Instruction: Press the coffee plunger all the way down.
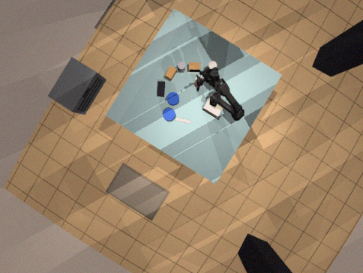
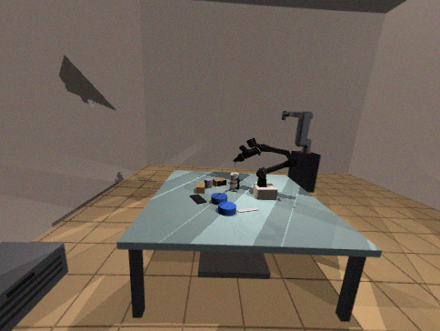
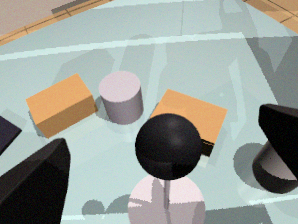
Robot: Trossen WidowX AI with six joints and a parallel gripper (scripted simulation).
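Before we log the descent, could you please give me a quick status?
Gripper open, above the plunger knob, not touching. Coffee press upright, plunger up. Nothing between gripper and knob.

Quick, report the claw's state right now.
Claw: open wide, holding nothing, poised above the plunger knob with a finger on either side, not touching it.

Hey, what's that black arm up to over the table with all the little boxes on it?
The arm's gripper hangs open above a coffee press, lined up over the black plunger knob. It has not touched the knob, which still stands raised above the press. The job is to push that plunger fully down without shifting the press. Beyond it on the table sit two tan blocks and a pale cylinder.
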